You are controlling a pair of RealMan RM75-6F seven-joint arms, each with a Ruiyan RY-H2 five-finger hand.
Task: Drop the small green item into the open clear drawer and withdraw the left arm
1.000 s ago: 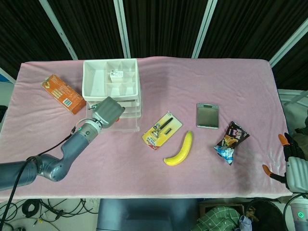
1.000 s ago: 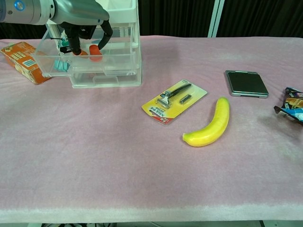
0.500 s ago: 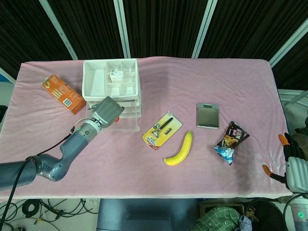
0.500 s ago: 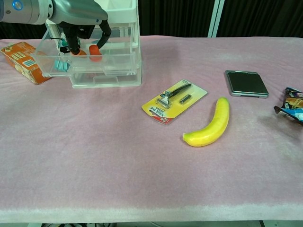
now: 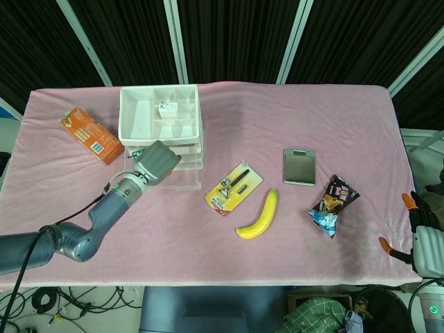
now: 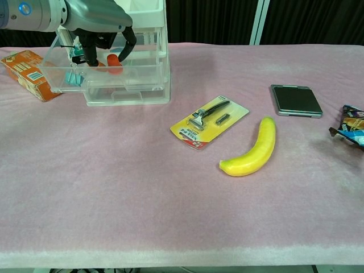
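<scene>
I'm hovering my left hand (image 6: 99,25) over the open clear drawer (image 6: 108,79), fingers spread and curled downward holding nothing I can make out, the small green item (image 6: 73,78) lying in the drawer's left end below them.

Both views are evenly and brightly lit from above, and the pink cloth (image 5: 208,229) is rendered without harsh glare. Only soft, short shadows are cast, as under the banana (image 6: 251,149). The backdrop behind the table is left almost black. Faint reflections are seen on the clear drawer (image 6: 108,79), so its contents are perhaps slightly washed out. Focus is held sharp across the chest view; mild wide-angle bending is noticed at the head view's edges.
</scene>
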